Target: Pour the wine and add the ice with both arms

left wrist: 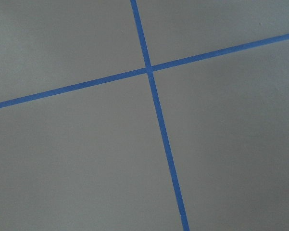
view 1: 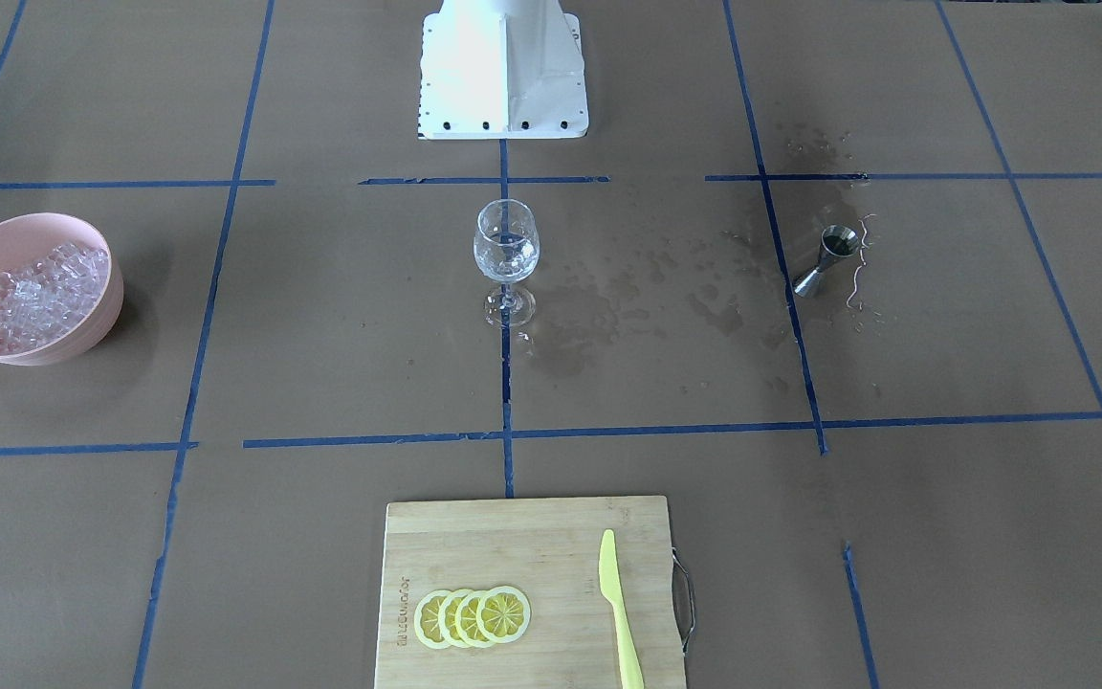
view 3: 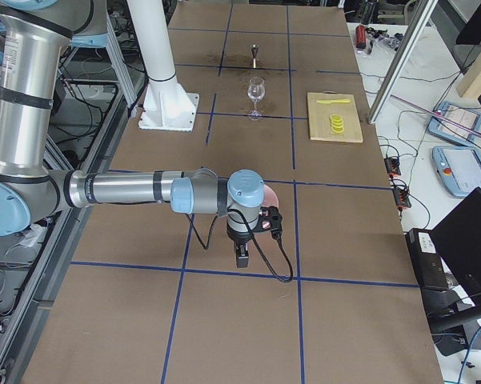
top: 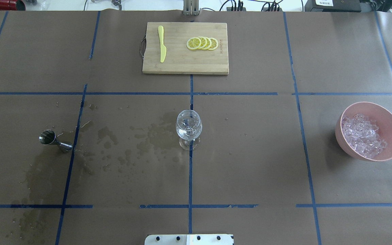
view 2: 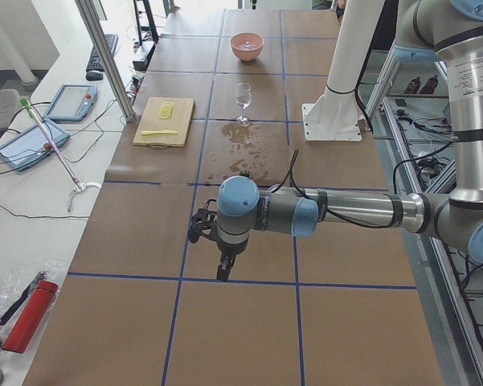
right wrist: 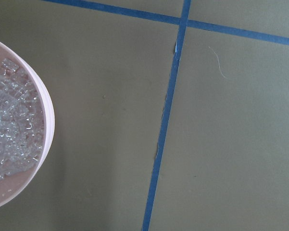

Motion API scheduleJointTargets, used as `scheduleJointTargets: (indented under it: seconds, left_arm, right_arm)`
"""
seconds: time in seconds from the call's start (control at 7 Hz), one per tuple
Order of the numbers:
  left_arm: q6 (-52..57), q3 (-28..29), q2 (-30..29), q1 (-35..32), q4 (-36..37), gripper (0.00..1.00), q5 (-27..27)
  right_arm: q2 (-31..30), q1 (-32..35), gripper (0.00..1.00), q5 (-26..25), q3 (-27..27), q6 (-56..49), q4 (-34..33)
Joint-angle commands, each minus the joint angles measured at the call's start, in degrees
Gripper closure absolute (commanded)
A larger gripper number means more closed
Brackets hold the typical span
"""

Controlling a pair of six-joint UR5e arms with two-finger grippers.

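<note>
Both arms sit out at the ends of the desk (top: pixel 250 163), and by my read nothing has started. The left arm (view 2: pixel 345 213) reaches over bare paper with the left fingers (view 2: pixel 224 272) pointing down. They show only in the side view, so I can't tell if they're wide or narrow. Same for the right fingers (view 3: pixel 242 256) on the right arm (view 3: pixel 120 190): can't tell. Neither wrist view shows them.

**Task things:**
- The jigger (top: pixel 54 140) stands on the robot's left side of the desk, with wet stains (top: pixel 155 132) spread between it and the glass.
- The wine should be in the jigger, but the cup just looks dark and I can't confirm it.
- The wine glass (top: pixel 189 129) is upright mid-desk. Something clear glints in its bowl, possibly liquid, too small to tell.
- The ice (top: pixel 362 136) is heaped in the pink bowl (top: pixel 386 114) on the robot's right. The right wrist view has the bowl's rim at its left edge, so that arm hangs just beside it.

**Step in hand (my call):** send the left arm to the jigger.
- Come down from above and close on the narrow waist.
- Keep it level while you carry it, then tip slowly over the glass rim.
- The glass is tall and stemmed and likely tips easily, so don't brush it.

**Room:** there's open paper between jigger, glass and bowl, all well apart. The cutting board (top: pixel 182 61), with the lemon slices (top: pixel 202 43) and the yellow knife (top: pixel 162 47), lies at the operators' edge, out of the pour path. Hold one arm back from the glass while the other works over it.
</note>
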Motion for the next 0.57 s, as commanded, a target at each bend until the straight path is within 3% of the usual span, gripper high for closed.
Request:
scheduleJointTargets:
  seconds: [0.0, 0.29, 0.43]
  left_arm:
    - [0.0, 0.0, 0.0, 0.1, -4.7, 0.0, 0.0]
    - [0.1, -0.3, 0.1, 0.0, -8.4, 0.0, -0.2]
    - [-0.1, 0.9, 0.0, 0.1, -15.1, 0.0, -0.2]
  right_arm:
    - [0.2, 0.0, 0.0, 0.0, -0.1, 0.3, 0.0]
    - [0.6, 0.0, 0.0, 0.2, 1.5, 0.6, 0.0]
    - [2.2, 0.0, 0.0, 0.0, 2.7, 0.6, 0.1]
